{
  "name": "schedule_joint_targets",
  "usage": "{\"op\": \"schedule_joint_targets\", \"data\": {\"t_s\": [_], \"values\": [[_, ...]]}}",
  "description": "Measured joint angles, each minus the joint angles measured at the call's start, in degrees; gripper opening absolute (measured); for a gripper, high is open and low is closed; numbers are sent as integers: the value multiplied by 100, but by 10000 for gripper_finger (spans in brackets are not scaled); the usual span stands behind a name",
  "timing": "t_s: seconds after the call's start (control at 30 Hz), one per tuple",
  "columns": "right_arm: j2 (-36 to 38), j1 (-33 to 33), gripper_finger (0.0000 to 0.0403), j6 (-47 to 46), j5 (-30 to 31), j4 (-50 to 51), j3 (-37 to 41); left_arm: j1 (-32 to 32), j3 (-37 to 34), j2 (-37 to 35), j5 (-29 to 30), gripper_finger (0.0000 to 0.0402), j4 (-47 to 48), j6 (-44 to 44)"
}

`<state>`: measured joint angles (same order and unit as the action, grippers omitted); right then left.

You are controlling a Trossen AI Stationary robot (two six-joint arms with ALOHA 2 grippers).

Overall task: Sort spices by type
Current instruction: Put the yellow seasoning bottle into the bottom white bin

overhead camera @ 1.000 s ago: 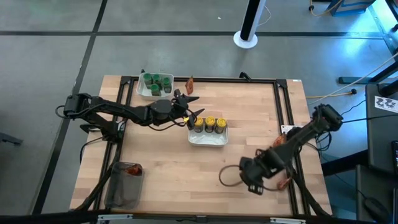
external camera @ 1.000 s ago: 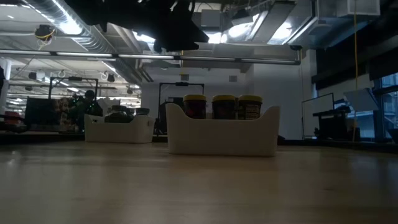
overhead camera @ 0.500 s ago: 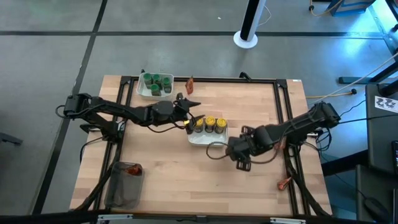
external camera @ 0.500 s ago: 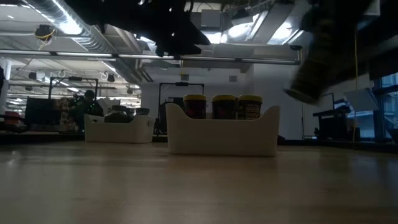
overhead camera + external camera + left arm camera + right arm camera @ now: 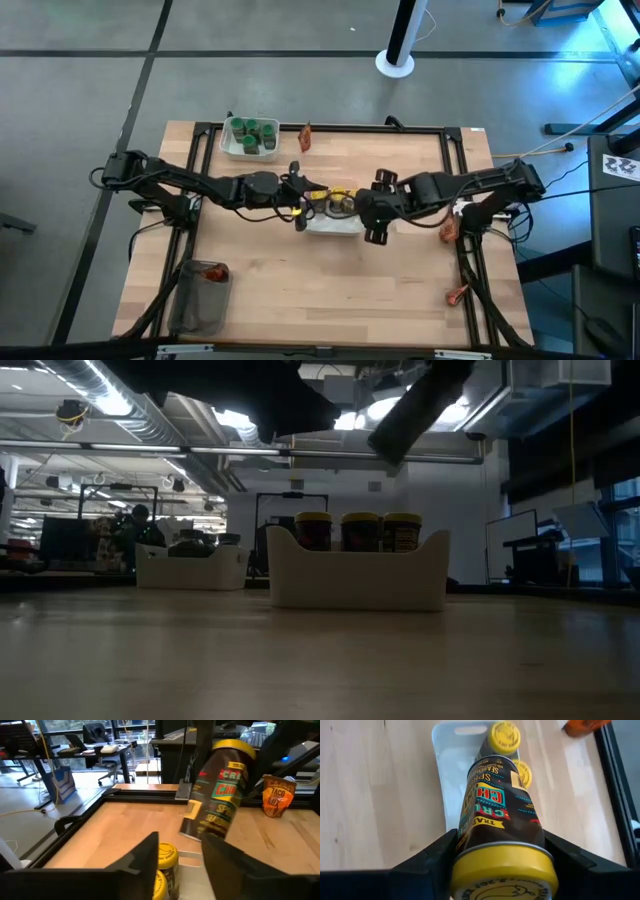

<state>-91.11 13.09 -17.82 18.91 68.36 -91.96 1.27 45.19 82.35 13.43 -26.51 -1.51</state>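
step: i am carrying a yellow-lid jar [image 5: 497, 827] over the centre tray [image 5: 335, 226] to put it in with the other yellow-lid jars [image 5: 360, 531]; sorting is looking well along, not done.
right gripper [image 5: 372, 207]: fingers are holding the jar's sides near the lid end, jar tilting, base pointing down at the tray; hovering just at the tray's 3 o'clock edge in the high view.
left gripper [image 5: 303, 196]: hovering at the tray's 9 o'clock edge, fingers [image 5: 140, 865] closing, holding nothing.
next move (judgement): i am needing to hand the jar to the left gripper, then let go once it has closed on it; left gripper is sitting close, so clearance is tight.
risk (judgement): tilted jar could be knocking a neighbour over.
jar: small cylinder, dark printed label wrap, smooth yellow cap, looking like rigid plastic.
trays: white, rectangular, rounded corners, smooth plastic.
green-lid jars [image 5: 250, 134]: sitting in the second tray [image 5: 229, 147] at 11 o'clock of the table.
red-orange packets: flat crinkly pouches; one [image 5: 305, 137] just beside the green tray, two [image 5: 448, 231] at the table's 3 to 4 o'clock edge, more in the clear tub [image 5: 200, 290] at 7 o'clock.
table [image 5: 280, 290]: pale wood planks, black frame.
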Motion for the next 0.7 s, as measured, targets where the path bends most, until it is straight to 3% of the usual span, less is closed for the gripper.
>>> {"op": "schedule_joint_targets", "data": {"t_s": [0.3,0.7], "values": [[0,-80,230,570,-2,-624,0,27,1,95,2,9,-5,110],[-72,-78,230,714,106,-765,13,101,13,361,-144,4,-445,113]]}}
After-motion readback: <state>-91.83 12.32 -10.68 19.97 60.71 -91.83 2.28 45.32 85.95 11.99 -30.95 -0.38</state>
